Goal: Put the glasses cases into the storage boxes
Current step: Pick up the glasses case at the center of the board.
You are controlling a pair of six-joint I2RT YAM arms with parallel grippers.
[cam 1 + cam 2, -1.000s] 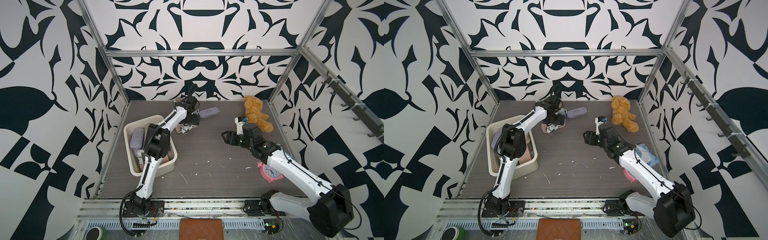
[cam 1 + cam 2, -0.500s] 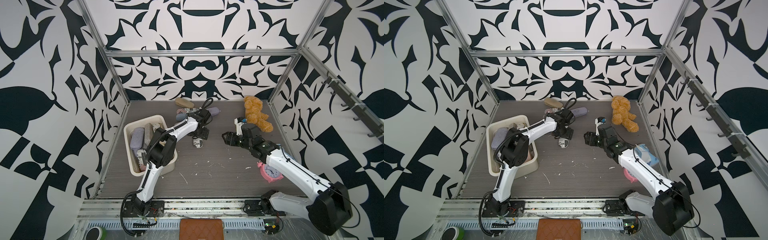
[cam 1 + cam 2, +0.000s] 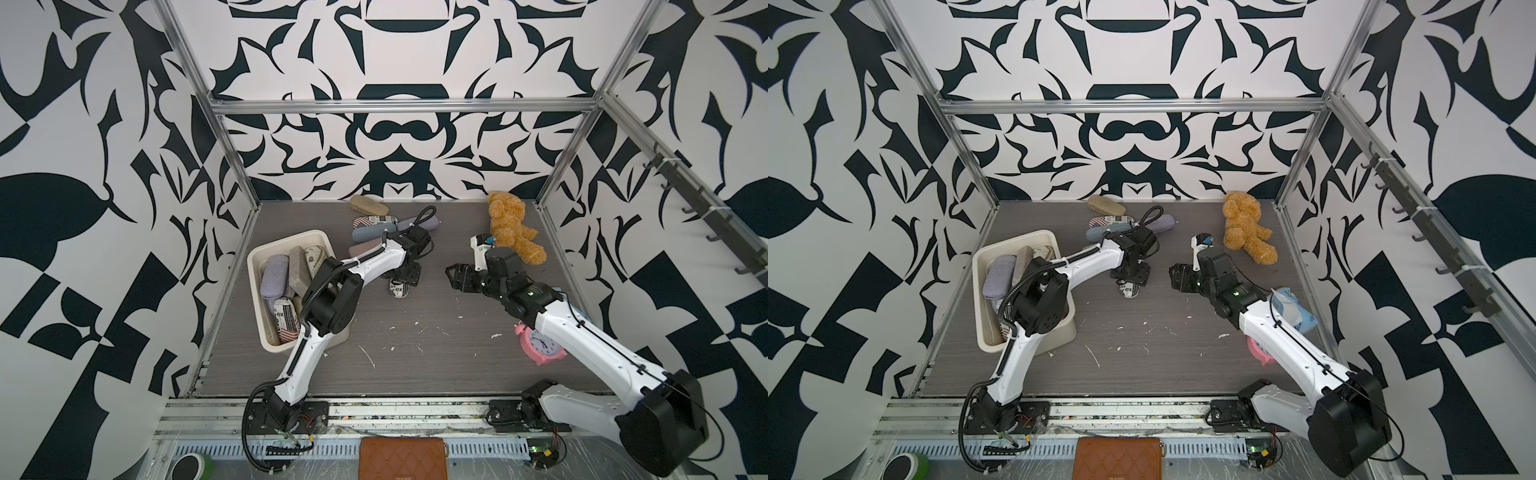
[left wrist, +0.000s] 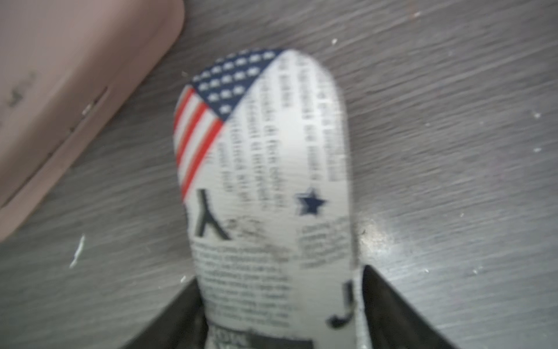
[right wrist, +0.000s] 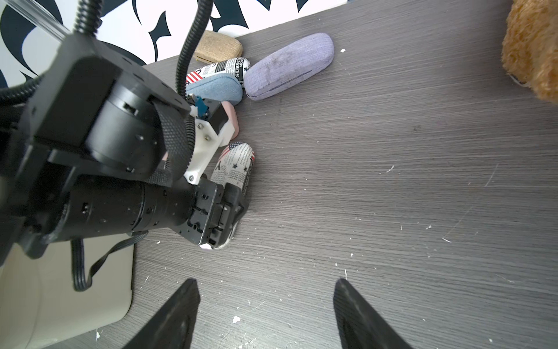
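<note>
The right fingers are hovering spread above the tabletop. At the left, the tub is holding several cases. Just beyond, the left fingers are closing around a newspaper-print case lying on the tabletop. Other cases are lying behind it, toward the back wall.

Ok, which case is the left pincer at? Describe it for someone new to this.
From the cream tub, look toward the middle of the table, in front of the pile of cases at the back wall. A newspaper-print case with a flag corner lies there between the fingers of the left pincer. Its printed twin sits in the pile; this one lies apart.
</note>
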